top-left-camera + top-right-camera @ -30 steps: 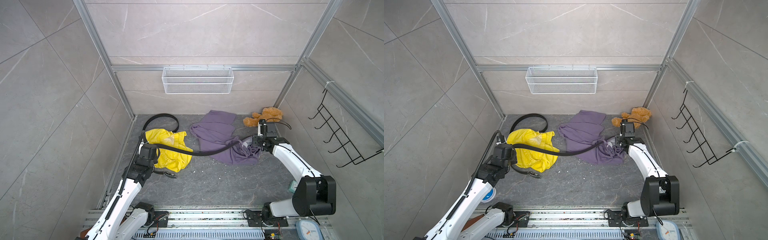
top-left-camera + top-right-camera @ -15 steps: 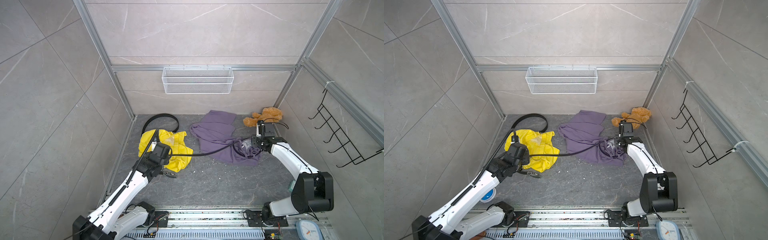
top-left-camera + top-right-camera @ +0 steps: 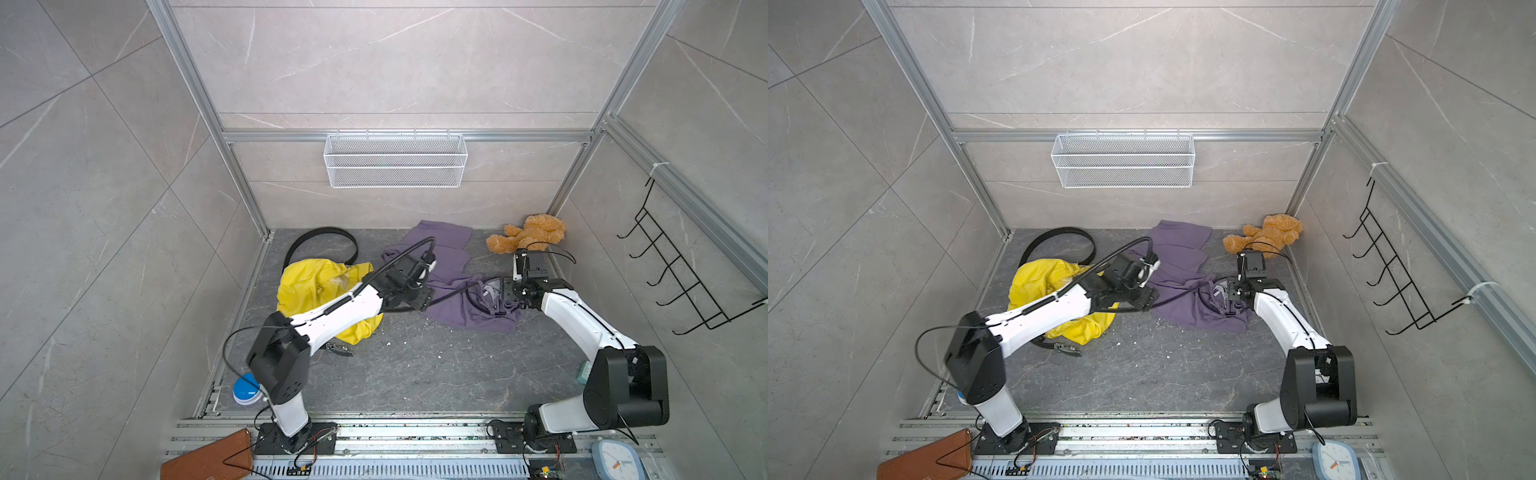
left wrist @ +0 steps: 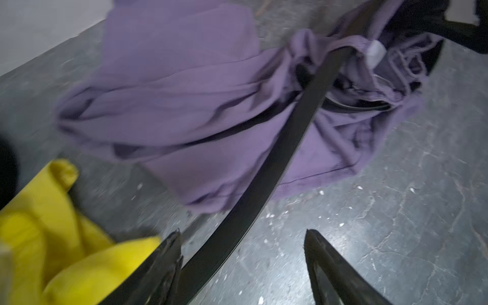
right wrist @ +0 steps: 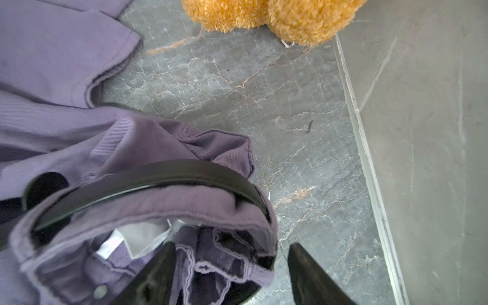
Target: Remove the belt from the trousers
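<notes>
Hidden: far run of the belt (image 4: 290, 132) buried in the bunched waistband of the purple trousers (image 3: 469, 311); buckle not to be made out.
Blurred: left wrist view smeared, yellow garment (image 4: 87, 269) just a bright blob at the frame edge.
Covered: part of the yellow garment under the left arm in both top views; blue round thing (image 3: 245, 388) half behind that arm's base.
Cut off: brown pouch (image 3: 208, 457) and clock (image 3: 615, 459), both clipped at the near frame edge.
Wire basket (image 3: 395, 166): hung on the back wall rail, above the worktop (image 3: 415, 365); see-through mesh, wall visible through it.
Left end effector (image 4: 241, 232): spread wide, belt running loose between the fingers, close against one, not pinched.
Right end effector (image 5: 231, 245): fingers parted at the waistband, purple fabric lying between them, bare worktop showing beside one finger, no clamp.
Belt position: mid-worktop toward the right edge, threaded in the trousers, free end stretched to the left end effector.
Other black belt (image 3: 320, 232): looped at the far left corner, behind the yellow garment.
Teddy bear (image 3: 528, 237): far right corner.
</notes>
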Controlling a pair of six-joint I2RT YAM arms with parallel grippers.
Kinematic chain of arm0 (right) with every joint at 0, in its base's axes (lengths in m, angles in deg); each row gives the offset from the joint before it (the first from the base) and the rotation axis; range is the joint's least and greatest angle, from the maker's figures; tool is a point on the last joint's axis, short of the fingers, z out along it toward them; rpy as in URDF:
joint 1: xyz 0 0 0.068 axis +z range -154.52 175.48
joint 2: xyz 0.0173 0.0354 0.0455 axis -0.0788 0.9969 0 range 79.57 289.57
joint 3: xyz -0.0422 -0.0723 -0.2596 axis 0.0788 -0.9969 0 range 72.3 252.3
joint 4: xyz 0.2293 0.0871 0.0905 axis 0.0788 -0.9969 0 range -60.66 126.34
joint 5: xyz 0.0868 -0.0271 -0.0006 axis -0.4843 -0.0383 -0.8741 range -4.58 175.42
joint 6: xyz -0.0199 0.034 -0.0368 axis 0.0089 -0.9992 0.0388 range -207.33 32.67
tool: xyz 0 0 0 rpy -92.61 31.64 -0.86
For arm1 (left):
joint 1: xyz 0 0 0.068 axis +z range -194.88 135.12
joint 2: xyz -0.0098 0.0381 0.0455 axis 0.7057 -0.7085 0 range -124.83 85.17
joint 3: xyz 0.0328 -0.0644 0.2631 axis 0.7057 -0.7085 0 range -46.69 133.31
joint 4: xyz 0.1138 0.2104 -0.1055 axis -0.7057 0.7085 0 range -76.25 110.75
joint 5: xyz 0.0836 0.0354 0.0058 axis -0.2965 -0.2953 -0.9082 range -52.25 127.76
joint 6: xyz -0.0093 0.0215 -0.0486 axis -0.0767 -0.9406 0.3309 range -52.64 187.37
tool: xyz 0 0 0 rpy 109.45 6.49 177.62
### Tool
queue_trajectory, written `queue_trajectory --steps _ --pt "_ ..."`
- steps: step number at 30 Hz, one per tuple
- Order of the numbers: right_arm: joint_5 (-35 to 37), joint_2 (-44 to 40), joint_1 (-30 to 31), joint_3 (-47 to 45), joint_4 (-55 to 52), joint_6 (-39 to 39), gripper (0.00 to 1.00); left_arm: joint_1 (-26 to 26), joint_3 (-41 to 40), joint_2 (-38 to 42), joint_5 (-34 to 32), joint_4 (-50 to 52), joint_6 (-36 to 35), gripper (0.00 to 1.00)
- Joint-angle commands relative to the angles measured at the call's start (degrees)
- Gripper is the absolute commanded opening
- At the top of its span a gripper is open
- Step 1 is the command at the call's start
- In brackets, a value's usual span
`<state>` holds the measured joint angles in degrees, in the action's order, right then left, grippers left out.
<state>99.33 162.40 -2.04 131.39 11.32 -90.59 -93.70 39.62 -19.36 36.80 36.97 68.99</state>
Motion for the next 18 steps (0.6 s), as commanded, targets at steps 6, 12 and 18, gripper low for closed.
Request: queue_trajectory --steps 6,12,18 --pt "-2.03 -2.23 -1.51 -0.20 -1.44 -1.65 0.72 -3.59 22.32 -17.87 9.13 1.98 -9.37 0.75" --pt "-2.31 -2.73 -1.76 0.04 -1.70 -1.50 0.72 -4.09 26.86 -24.59 4.36 -1.40 -7.65 0.70" --pt "-2.74 -3.20 -2.08 -0.42 -1.62 -1.30 0.72 -4.09 26.05 -25.87 1.57 -2.83 -7.90 0.53"
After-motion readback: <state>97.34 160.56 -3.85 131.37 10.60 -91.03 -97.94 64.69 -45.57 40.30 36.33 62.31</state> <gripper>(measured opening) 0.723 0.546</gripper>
